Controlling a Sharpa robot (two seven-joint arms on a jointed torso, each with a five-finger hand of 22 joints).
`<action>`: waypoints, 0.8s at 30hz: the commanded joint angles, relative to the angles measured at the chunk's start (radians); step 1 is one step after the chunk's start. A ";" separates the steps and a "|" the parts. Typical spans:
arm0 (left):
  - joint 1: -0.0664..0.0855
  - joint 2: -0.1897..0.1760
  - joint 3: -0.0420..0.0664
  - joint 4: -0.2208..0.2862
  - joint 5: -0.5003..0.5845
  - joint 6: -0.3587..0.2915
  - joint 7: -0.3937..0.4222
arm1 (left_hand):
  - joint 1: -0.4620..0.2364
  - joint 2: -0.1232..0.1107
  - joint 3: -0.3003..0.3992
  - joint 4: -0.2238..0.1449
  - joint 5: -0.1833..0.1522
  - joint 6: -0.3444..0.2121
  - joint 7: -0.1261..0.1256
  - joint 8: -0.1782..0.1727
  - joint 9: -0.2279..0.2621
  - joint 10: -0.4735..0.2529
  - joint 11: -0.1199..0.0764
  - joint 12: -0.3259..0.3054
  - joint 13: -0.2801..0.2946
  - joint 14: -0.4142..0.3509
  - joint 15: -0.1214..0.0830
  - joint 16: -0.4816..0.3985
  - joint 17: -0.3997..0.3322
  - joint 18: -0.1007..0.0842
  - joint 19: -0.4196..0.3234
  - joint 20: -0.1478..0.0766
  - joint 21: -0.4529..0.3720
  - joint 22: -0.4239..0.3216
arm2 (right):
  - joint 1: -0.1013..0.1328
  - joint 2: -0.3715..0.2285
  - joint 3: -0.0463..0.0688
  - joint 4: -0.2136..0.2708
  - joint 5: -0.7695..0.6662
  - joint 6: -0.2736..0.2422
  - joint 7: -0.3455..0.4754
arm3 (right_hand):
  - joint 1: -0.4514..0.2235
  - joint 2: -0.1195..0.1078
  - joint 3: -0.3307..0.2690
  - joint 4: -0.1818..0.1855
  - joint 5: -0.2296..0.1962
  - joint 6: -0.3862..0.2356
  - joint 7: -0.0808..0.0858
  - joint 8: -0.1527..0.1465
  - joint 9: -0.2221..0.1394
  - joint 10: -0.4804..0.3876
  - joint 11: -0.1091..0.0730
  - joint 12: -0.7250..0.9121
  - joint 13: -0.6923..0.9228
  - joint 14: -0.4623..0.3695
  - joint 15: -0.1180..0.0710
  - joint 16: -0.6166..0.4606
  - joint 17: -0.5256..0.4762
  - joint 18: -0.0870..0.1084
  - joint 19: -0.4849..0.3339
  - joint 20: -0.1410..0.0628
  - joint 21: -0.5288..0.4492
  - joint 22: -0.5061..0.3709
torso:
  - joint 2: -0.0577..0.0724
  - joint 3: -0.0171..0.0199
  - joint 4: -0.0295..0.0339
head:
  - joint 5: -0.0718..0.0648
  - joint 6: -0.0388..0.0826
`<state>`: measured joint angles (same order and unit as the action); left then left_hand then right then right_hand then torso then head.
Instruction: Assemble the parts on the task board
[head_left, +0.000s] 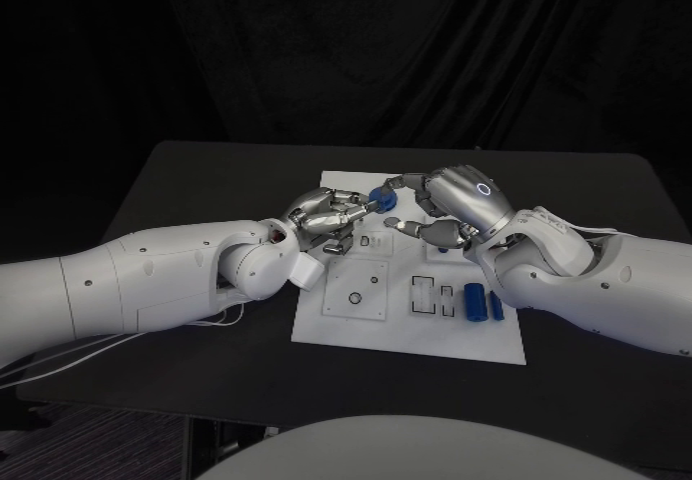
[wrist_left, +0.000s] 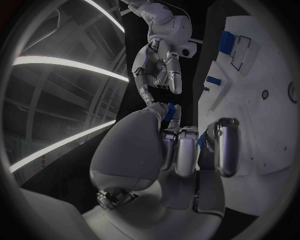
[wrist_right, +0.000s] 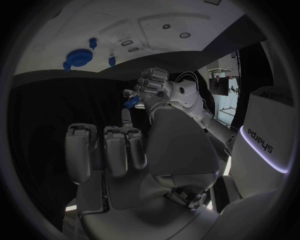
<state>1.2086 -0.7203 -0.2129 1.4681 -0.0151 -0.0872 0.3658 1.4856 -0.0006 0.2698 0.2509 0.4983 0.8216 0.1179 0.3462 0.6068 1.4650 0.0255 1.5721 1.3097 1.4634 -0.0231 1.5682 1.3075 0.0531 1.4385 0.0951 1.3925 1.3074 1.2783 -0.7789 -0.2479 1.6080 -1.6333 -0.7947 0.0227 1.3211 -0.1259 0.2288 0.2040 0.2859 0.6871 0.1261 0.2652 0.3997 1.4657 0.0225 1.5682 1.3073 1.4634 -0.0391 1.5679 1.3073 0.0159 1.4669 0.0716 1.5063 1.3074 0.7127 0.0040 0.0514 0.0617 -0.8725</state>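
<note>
**Both hands meeting over a blue part at far end of board**

You've got the left hand (head_left: 332, 213) and right hand (head_left: 459, 205) raised together above the far part of the task board (head_left: 411, 335), which lies mid-table (head_left: 188, 180). A small blue part (head_left: 385, 198) sits between the two hands. Left hand's fingers (wrist_left: 187, 155) are curled in tight, w/ blue showing at the tips, so it's gripping that part. Right hand's fingers (wrist_right: 115, 150) are bent inward near the same piece; you can't tell whether they actually have hold of it or just touch it.

On the board near the right arm, two blue cylinders (head_left: 485, 302) lie side by side, next to rectangular slots. In the right wrist view, a round blue part (wrist_right: 77, 58) and two small blue pegs (wrist_right: 93, 42) stand on the board.
</note>
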 joint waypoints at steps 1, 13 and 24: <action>-0.001 0.000 0.001 0.000 0.006 0.017 0.006 | 0.008 0.001 0.003 -0.003 0.005 0.005 -0.005 0.003 0.001 0.106 0.009 -0.001 0.261 0.107 0.007 0.003 0.263 -0.005 -0.005 -0.001 -0.003 0.200 | -0.003 -0.004 0.001 0.003 -0.007 -0.057 -0.016 | 0.010 0.000 -0.004 -0.005 -0.002 -0.009 0.000 -0.001 -0.002 0.105 0.009 0.003 0.264 0.107 0.008 0.003 0.263 0.004 0.060 0.007 -0.003 0.237 | 0.000 0.0004 0.0002 | -0.001 0.000; -0.001 0.000 0.001 -0.002 0.006 0.018 0.007 | 0.009 0.002 0.003 -0.003 0.006 0.006 -0.005 0.004 0.000 0.106 0.009 -0.001 0.261 0.107 0.007 0.003 0.263 -0.005 -0.005 -0.001 -0.004 0.200 | -0.004 -0.019 0.001 0.003 -0.007 -0.010 -0.038 | 0.006 0.003 -0.007 0.002 -0.002 0.003 0.000 0.016 0.001 0.105 0.010 0.003 0.264 0.107 0.008 0.003 0.263 0.004 0.060 0.008 -0.003 0.237 | 0.000 0.0010 -0.0019 | 0.001 0.000; -0.002 0.002 0.001 -0.005 0.006 0.020 0.007 | 0.008 0.002 0.003 -0.003 0.007 0.006 -0.004 0.004 0.000 0.106 0.009 -0.001 0.261 0.107 0.007 0.003 0.263 -0.004 -0.007 -0.001 -0.005 0.199 | -0.008 -0.013 0.001 0.001 -0.007 0.028 -0.039 | 0.005 0.006 -0.011 0.007 -0.002 0.030 -0.001 0.048 0.007 0.105 0.010 0.003 0.264 0.107 0.009 0.003 0.263 0.004 0.060 0.008 -0.004 0.237 | -0.001 -0.0006 -0.0006 | 0.000 0.000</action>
<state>1.2086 -0.7198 -0.2129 1.4618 -0.0146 -0.0821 0.3648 1.4869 0.0006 0.2695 0.2510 0.4981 0.8217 0.1179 0.3445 0.6060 1.4677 0.0283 1.5721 1.3100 1.4634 -0.0232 1.5682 1.3074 0.0532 1.4385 0.0951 1.3925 1.3073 1.2726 -0.7930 -0.2478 1.6079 -1.6333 -0.7854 0.0034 1.3211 -0.1260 0.2194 0.2081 0.2859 0.7089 0.1262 0.3100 0.4054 1.4685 0.0252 1.5682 1.3079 1.4662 -0.0364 1.5679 1.3073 0.0158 1.4669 0.0716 1.5063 1.3073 0.7118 0.0041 0.0504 0.0608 -0.8725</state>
